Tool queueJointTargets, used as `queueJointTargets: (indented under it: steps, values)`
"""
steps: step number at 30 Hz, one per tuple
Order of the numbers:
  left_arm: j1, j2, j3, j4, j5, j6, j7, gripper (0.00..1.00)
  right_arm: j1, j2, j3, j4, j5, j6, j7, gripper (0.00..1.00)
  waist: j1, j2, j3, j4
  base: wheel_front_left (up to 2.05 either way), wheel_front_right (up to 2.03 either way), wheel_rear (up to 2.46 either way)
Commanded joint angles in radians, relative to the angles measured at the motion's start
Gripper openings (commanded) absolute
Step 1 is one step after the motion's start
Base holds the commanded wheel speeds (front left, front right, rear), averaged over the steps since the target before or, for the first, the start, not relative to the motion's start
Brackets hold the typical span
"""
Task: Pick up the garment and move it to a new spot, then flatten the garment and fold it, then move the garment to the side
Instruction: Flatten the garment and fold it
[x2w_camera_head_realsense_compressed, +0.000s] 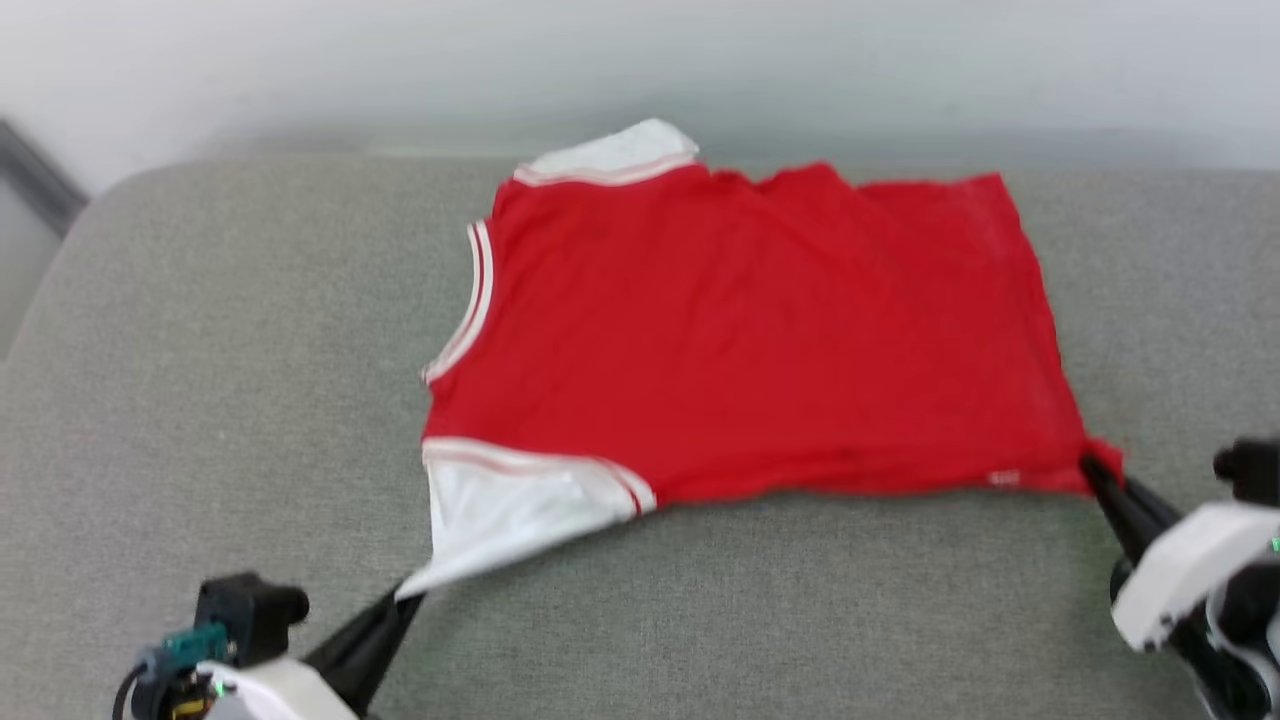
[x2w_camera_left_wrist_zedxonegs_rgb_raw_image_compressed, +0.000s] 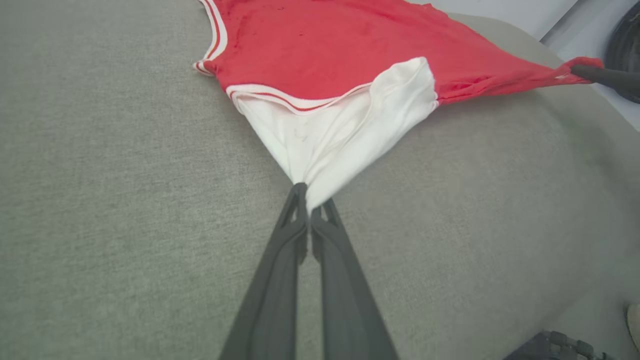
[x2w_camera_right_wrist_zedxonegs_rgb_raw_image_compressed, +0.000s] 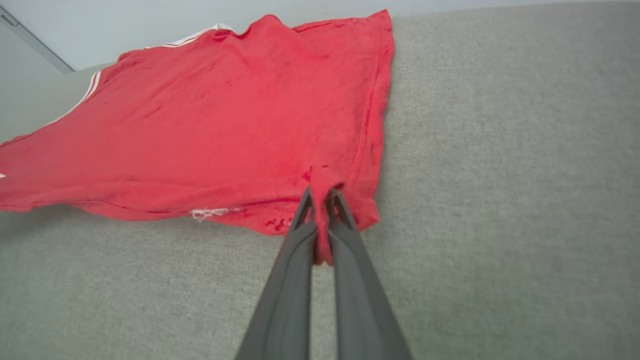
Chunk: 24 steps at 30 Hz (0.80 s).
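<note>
Jersey T-shirt (x2w_camera_head_realsense_compressed: 760, 330) lies spread on the grey cushion (x2w_camera_head_realsense_compressed: 200, 350), left gripper (x2w_camera_left_wrist_zedxonegs_rgb_raw_image_compressed: 309, 197) closed tight on its white sleeve tip (x2w_camera_left_wrist_zedxonegs_rgb_raw_image_compressed: 330, 130) and right gripper (x2w_camera_right_wrist_zedxonegs_rgb_raw_image_compressed: 320, 197) closed tight on its hem corner (x2w_camera_right_wrist_zedxonegs_rgb_raw_image_compressed: 367, 215), apparently drawing the near edge taut for flattening.

A grey fabric surface (x2w_camera_head_realsense_compressed: 200, 350) with a rounded far-left corner is seen. The garment (x2w_camera_head_realsense_compressed: 750, 330), red with white sleeves, is laid spread out on it, neckline toward the left, hem toward the right.
</note>
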Motion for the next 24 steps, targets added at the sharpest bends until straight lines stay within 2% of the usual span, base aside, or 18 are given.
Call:
queueJointTargets:
  steps: [1,8,14,20,24]
  values:
    - [0.045,0.025,-0.007,-0.037,-0.016,0.011,0.019,0.0,0.06,-0.014,-0.021,-0.028,0.016,-0.001,0.004,0.0,0.0003,0.0,-0.034,0.0,0.0,0.0,0.0]
    - [0.172,0.1,-0.03,-0.159,-0.072,0.032,0.085,0.0,0.281,-0.039,-0.078,-0.14,0.058,-0.001,0.06,0.0,0.0003,0.0,-0.093,0.007,0.0,0.0,0.0]
    - [0.285,0.137,-0.029,-0.239,-0.174,0.049,0.117,0.0,0.455,-0.065,-0.133,-0.264,0.066,-0.001,0.124,0.0,0.0003,0.0,-0.119,0.002,0.0,0.0,0.0]
    - [0.331,0.165,-0.028,-0.284,-0.212,0.047,0.128,0.0,0.54,-0.054,-0.191,-0.35,0.078,-0.001,0.163,0.0,0.0003,0.0,-0.109,-0.005,0.0,0.0,0.0]
    - [0.308,0.168,-0.01,-0.288,-0.179,0.033,0.085,0.0,0.561,-0.038,-0.223,-0.401,0.084,-0.001,0.192,0.0,0.0003,0.0,-0.096,-0.011,0.0,0.0,0.0]
